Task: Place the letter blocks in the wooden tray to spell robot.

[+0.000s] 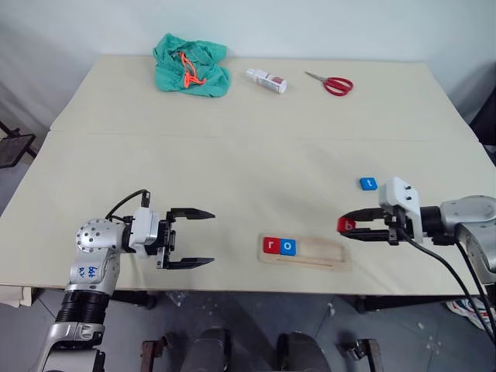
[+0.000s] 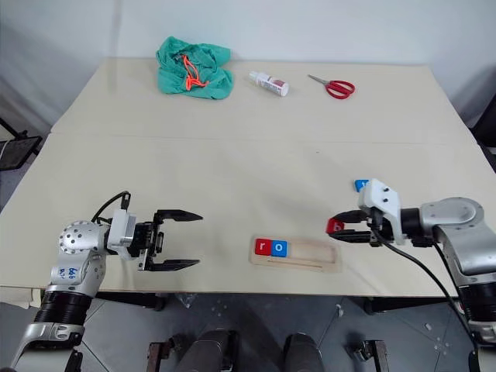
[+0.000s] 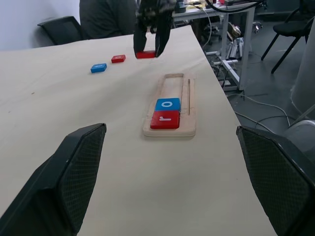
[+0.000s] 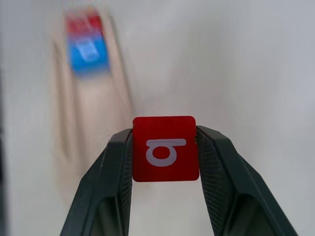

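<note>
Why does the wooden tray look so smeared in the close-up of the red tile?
In the right wrist view the red letter block between the right gripper fingers is sharp, while the wooden tray behind is streaked, probably motion blur. In the left wrist view the tray is crisp; the left gripper fingers loom large and dark.

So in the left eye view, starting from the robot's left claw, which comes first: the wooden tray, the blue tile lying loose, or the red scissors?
From the left gripper:
1. The wooden tray, just to its right at the table's near edge.
2. The loose blue tile, farther right, past the tray.
3. The red scissors, at the back of the table.
</note>
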